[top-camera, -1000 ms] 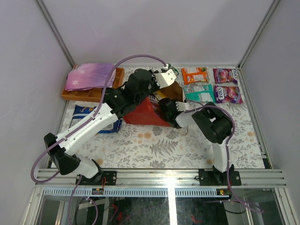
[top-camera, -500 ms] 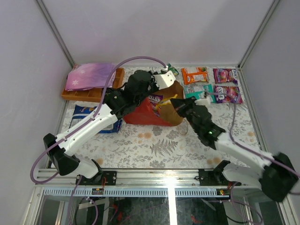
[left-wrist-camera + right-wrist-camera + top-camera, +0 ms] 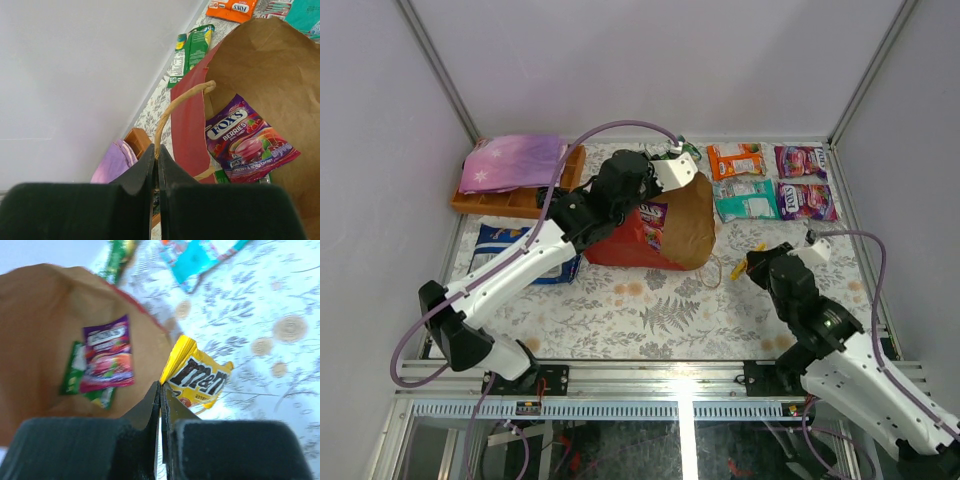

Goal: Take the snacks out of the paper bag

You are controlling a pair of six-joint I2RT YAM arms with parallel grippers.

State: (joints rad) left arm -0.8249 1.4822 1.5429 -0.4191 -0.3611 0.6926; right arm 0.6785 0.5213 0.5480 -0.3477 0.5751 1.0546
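Your left gripper (image 3: pixel 156 156) is pinched closed on the thin loop handle (image 3: pixel 172 107) of the paper bag (image 3: pixel 260 65). Inside, on the brown paper, lies a purple Fox's Berries packet (image 3: pixel 247 142). A green packet (image 3: pixel 192 47) and an orange packet (image 3: pixel 232 7) lie beyond the bag.

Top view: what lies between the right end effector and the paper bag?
In the top view: the yellow packet the right end effector grips, the paper bag's thin handle, and bare patterned table.
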